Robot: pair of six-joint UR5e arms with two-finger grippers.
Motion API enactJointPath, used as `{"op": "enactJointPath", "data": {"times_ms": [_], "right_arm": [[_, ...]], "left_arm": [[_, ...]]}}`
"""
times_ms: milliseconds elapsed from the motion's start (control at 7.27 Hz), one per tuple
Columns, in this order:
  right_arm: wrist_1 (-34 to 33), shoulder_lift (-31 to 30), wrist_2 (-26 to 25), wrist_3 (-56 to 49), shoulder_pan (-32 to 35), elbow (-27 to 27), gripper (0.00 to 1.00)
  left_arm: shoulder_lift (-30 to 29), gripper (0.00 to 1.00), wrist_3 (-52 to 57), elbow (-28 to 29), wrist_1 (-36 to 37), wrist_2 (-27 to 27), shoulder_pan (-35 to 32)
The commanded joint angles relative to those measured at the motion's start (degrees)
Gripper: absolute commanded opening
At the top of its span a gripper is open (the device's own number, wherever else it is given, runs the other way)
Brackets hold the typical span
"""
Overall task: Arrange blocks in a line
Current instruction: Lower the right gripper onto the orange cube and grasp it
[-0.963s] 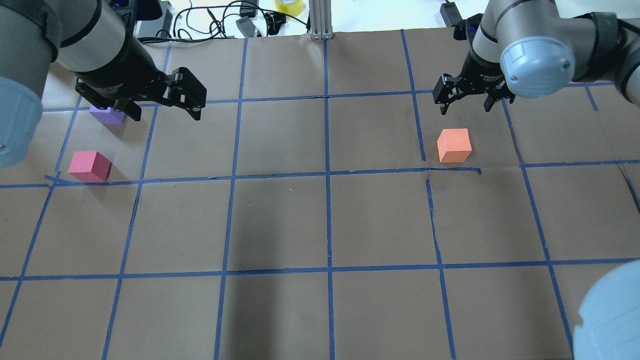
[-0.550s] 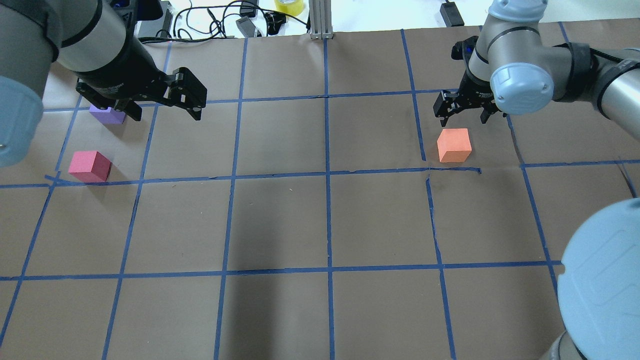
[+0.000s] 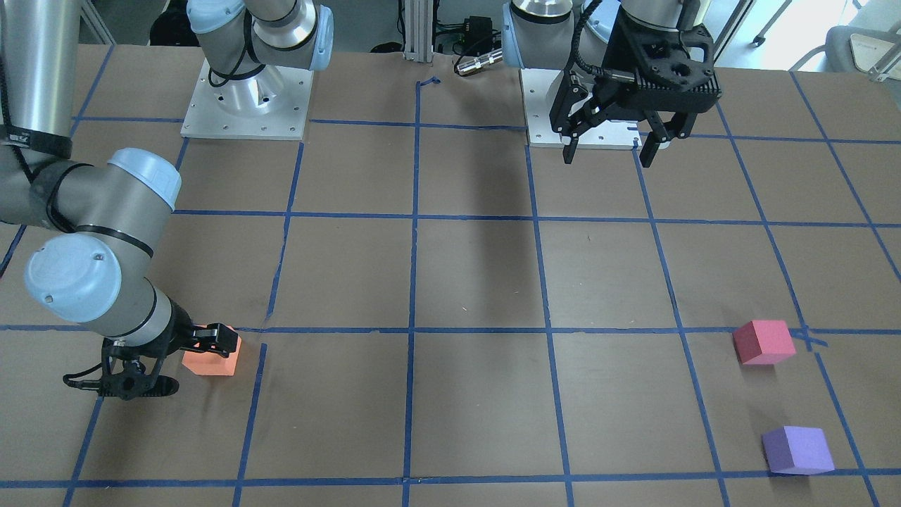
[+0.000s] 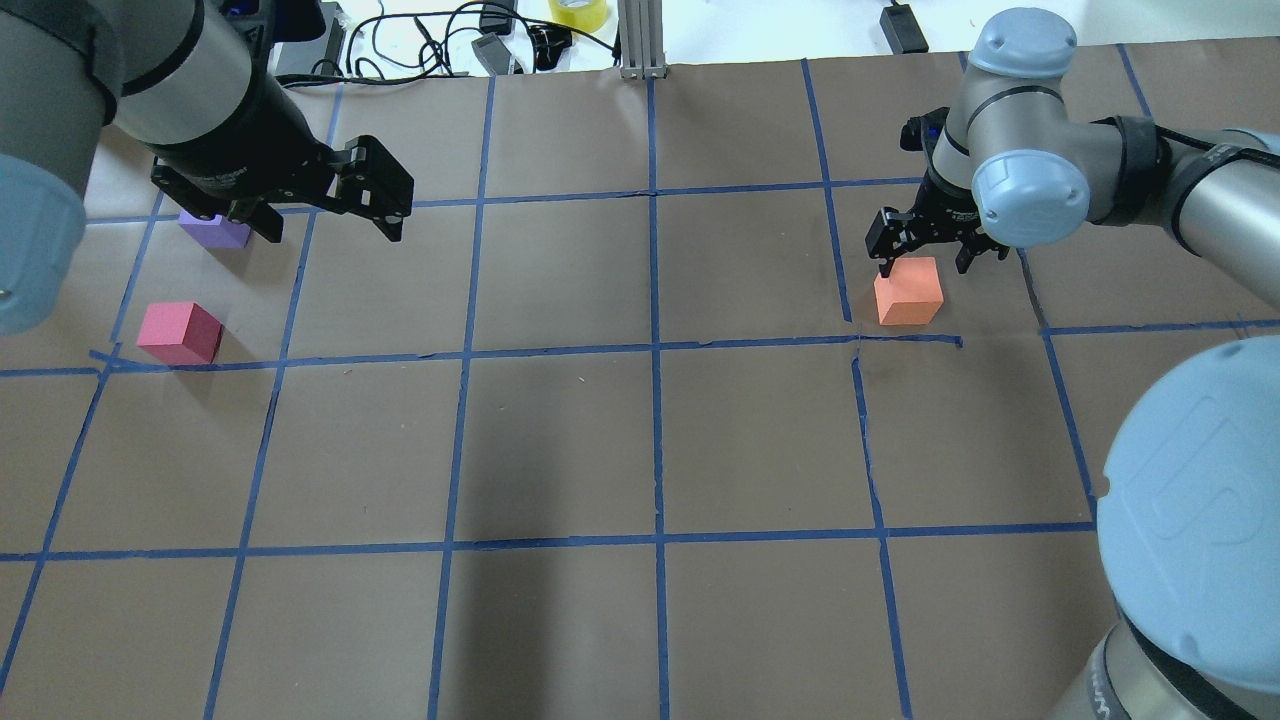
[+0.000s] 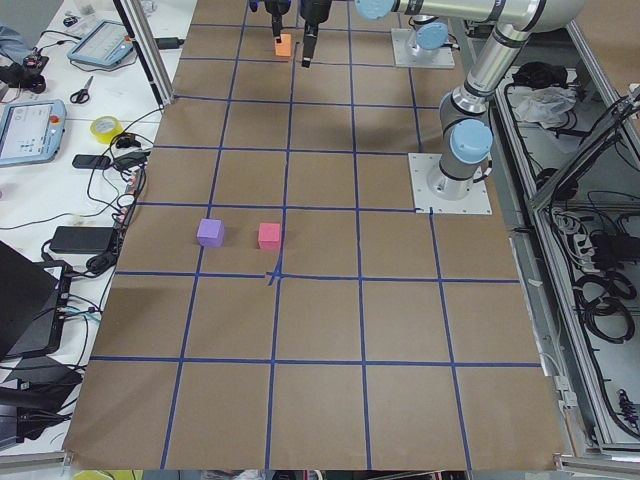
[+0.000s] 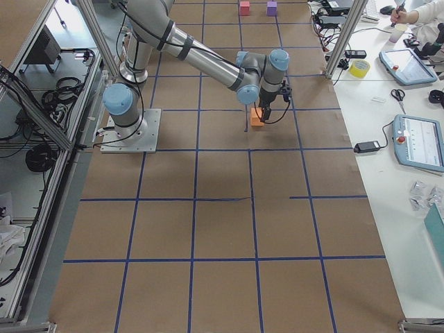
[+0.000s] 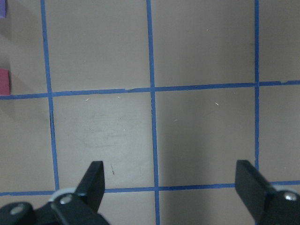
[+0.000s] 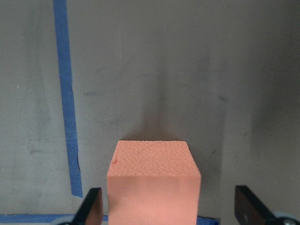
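brown paper [image 4: 560,450] covers the table, ruled into squares by blue tape [image 4: 657,440]. the orange block [image 4: 908,291] rests flat on the paper inside 1 square, close to that square's corner, where 2 tape lines stop short of each other. the right gripper [image 4: 925,268] is low over the orange block with its jaws spread, 1 finger on each side. the right wrist view shows the block between the 2 fingers [image 8: 91,206], with only a sliver of gap on 1 side and a clear gap on the other, so nothing is clamped. well apart from the orange block, toward the robot's left, the left gripper [image 3: 609,156] hangs above bare paper, its jaws wide apart and holding nothing. farther from the orange block on that same side lie the other 2 blocks, near each other but not touching. the pinkish-red block [image 4: 180,333] sits slightly nearer the robot than the orange block, beside a tape crossing. the purple block [image 4: 215,230] sits slightly farther from the robot than the orange block, and in the overhead view it is partly hidden behind the left gripper.
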Motion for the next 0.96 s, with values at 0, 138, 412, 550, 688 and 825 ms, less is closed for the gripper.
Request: {"op": "enactJointPath", "data": {"times_ms": [0, 138, 412, 550, 688, 825], "right_arm": [[-0.10, 1.36, 0.04, 0.27, -0.01, -0.06, 0.97], [0.25, 1.53, 0.13, 0.27, -0.01, -0.06, 0.42], [0.95, 1.36, 2.40, 2.19, -0.01, -0.59, 0.00], [1.13, 0.49, 2.42, 2.47, -0.01, -0.85, 0.00], [2.17, -1.08, 2.50, 2.64, 0.77, -2.33, 0.00], [6.71, -2.23, 4.50, 5.43, 2.78, -5.22, 0.00]], "left_arm": [[0.08, 1.00, 0.00, -0.04, -0.01, 0.00, 0.00], [0.16, 1.00, 0.00, -0.04, -0.10, 0.00, 0.00], [0.34, 1.00, 0.00, -0.13, -0.19, 0.00, 0.00], [0.34, 1.00, 0.00, -0.13, -0.36, 0.00, 0.00], [0.34, 1.00, 0.00, -0.13, -0.28, 0.00, 0.00], [0.34, 1.00, 0.00, -0.13, -0.27, 0.00, 0.00]]}}
